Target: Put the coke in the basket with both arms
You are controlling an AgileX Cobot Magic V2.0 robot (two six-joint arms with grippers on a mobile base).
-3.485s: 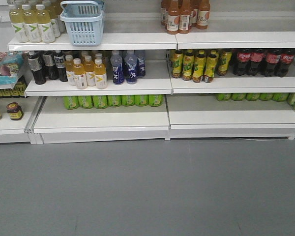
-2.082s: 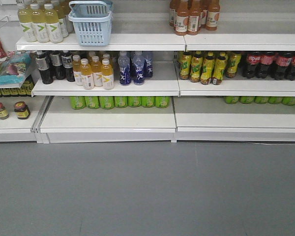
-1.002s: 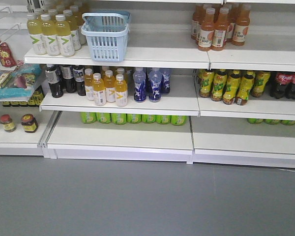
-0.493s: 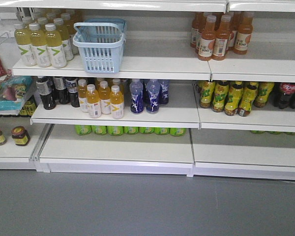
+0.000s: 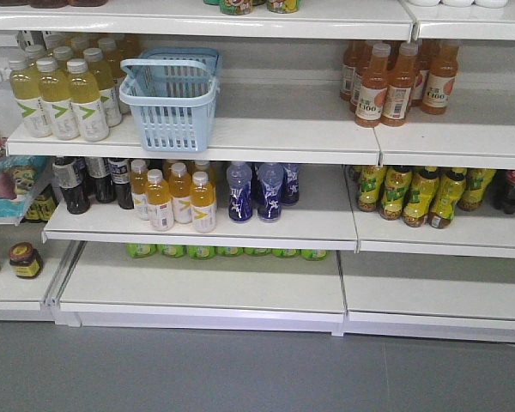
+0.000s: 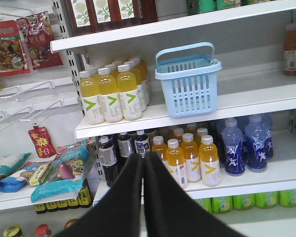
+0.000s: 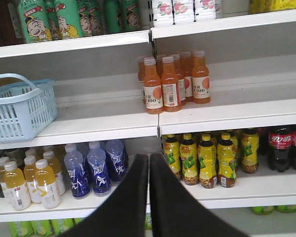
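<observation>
The coke (image 7: 280,148) is found upright on the middle shelf (image 7: 266,192), level with and well to the right of the right gripper (image 7: 149,159), whose jaws are pressed together on nothing. The left gripper (image 6: 142,157) is likewise closed and empty, below the basket (image 6: 187,94) on the upper shelf (image 6: 246,98). The right arm is judged the nearer to the bottle.

White shelves (image 5: 283,129) run in tiers above a grey floor (image 5: 240,369). One tier carries pale yellow bottles (image 5: 56,99) at left and orange juice bottles (image 5: 399,81) at right. The tier below holds dark bottles (image 5: 86,178), amber bottles (image 5: 180,196), blue bottles (image 5: 257,190) and yellow-labelled bottles (image 5: 412,196). Green bottles (image 5: 227,251) show at the back of the lowest tier. Jars (image 5: 23,259) stand far left; snack packets (image 6: 12,47) hang on pegs
</observation>
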